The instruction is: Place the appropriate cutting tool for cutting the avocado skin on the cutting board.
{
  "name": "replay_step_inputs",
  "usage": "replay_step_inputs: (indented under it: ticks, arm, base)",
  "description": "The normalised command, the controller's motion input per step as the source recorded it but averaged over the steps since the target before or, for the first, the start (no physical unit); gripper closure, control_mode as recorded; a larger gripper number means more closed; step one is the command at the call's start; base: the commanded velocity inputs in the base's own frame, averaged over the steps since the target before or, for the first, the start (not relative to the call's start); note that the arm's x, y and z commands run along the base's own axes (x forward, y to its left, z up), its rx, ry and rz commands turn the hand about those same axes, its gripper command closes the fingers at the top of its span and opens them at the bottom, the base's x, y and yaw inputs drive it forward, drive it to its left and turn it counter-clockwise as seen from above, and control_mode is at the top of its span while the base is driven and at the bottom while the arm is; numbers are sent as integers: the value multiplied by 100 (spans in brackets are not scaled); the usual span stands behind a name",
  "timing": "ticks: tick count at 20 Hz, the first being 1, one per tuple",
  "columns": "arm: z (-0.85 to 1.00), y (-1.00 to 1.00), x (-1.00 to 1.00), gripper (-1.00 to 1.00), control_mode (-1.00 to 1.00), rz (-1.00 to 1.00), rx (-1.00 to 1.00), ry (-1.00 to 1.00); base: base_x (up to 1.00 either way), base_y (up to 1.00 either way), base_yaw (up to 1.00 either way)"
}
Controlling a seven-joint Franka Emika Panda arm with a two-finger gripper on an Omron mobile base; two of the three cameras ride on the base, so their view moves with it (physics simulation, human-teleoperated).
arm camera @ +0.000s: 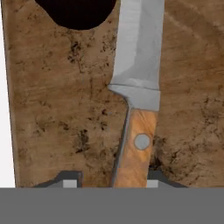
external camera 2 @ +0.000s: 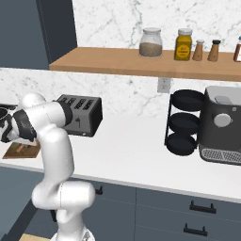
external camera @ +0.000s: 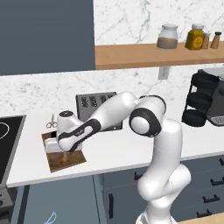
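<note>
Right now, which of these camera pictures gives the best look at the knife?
The hand view: the knife lies close up over the cutting board, silver blade and wooden handle plain, its handle between the gripper tips. In the left base view the hand covers that spot; in the right base view the arm blocks it.

In the hand view the knife (arm camera: 136, 87) has a silver-grey blade and an orange-brown wooden handle with a grey rivet, lying over the mottled dark brown cutting board (arm camera: 57, 122), with the black avocado (arm camera: 76, 13) at the upper left. The worktop (external camera: 122, 151) is white; the toaster (external camera 2: 80, 115) is dark grey.
</note>
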Motion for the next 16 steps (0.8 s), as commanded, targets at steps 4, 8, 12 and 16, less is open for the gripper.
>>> replay_step_inputs:
  ticks: [4, 8, 12, 16]
  arm:
    - [1, 0, -10, -100, -100, -6, 0, 0]
    - [43, -3, -50, -100, -100, -7, 0, 0]
    - [56, -9, -69, -100, -100, -8, 1, 0]
    - [54, -12, -70, -100, -100, -9, 1, 0]
  base:
    - [0, 0, 0]
    - [0, 0, 0]
    - [0, 0, 0]
    - [0, 0, 0]
